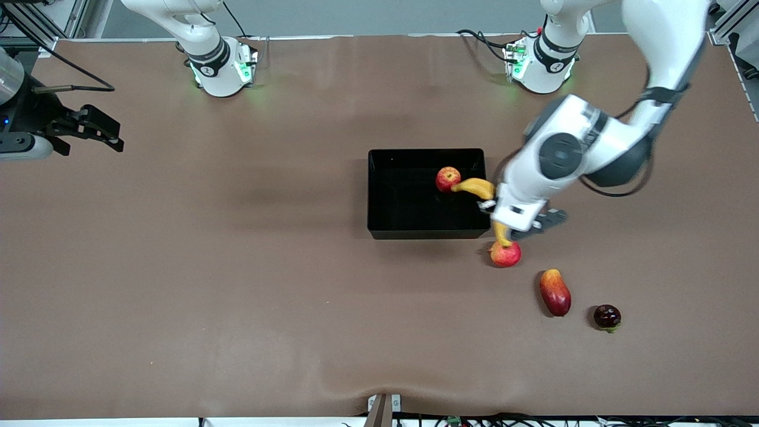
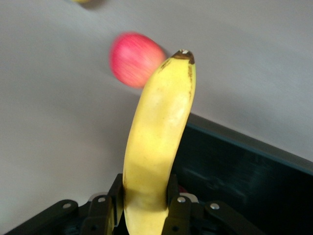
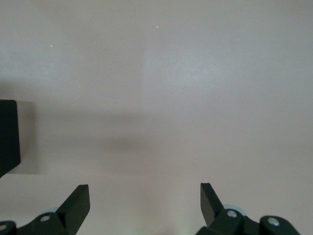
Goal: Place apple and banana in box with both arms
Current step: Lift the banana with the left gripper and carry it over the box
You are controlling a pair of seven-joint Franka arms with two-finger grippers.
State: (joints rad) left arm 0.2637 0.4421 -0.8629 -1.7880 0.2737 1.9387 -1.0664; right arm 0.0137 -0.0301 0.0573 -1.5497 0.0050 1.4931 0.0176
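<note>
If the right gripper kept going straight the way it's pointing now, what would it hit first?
Probably just bare table: the right gripper, fingers open, faces empty surface, with the box corner off to one side.

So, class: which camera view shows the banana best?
The left wrist view: the banana fills the frame, dark tip up, clamped at its lower end in the left hand. In the front view the left arm covers the banana's middle, leaving only its two ends showing. The right wrist view shows none of it.

Pink-red round fruit (image 1: 506, 254), oblong red-orange fruit (image 1: 555, 292) and small dark fruit (image 1: 607, 316) lying apart on brown table (image 1: 237, 267), toward left arm's end.
</note>
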